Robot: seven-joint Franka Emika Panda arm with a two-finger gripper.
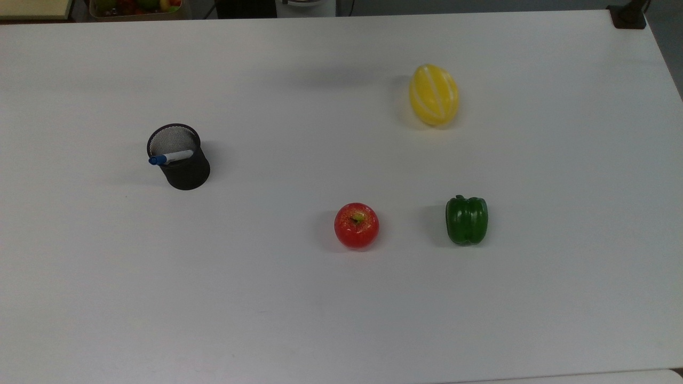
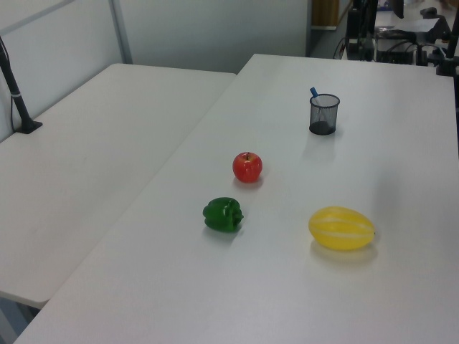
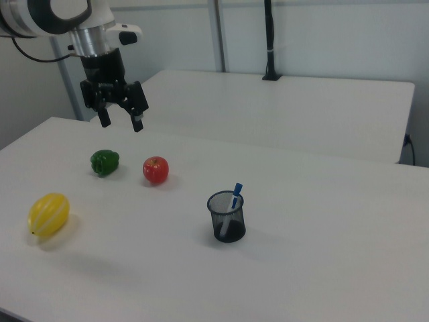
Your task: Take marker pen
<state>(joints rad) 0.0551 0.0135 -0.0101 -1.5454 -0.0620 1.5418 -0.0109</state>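
The marker pen [image 1: 172, 158] stands tilted inside a black mesh cup [image 1: 184, 165] on the white table; its blue cap pokes over the rim on the top view's left. The left view shows the marker pen [image 2: 313, 92] as a blue tip above the mesh cup [image 2: 323, 115], and in the right view the marker pen [image 3: 236, 192] leans in the mesh cup [image 3: 227, 217]. My gripper [image 3: 121, 121] hangs open high above the table at the right view's upper left, far from the cup, with nothing between its fingers.
A yellow melon [image 1: 434, 95], a red apple [image 1: 356, 225] and a green bell pepper [image 1: 467, 220] lie on the table [image 1: 299, 309]. A second table [image 2: 79, 158] adjoins it. A black pole base [image 1: 627, 16] sits at the far corner.
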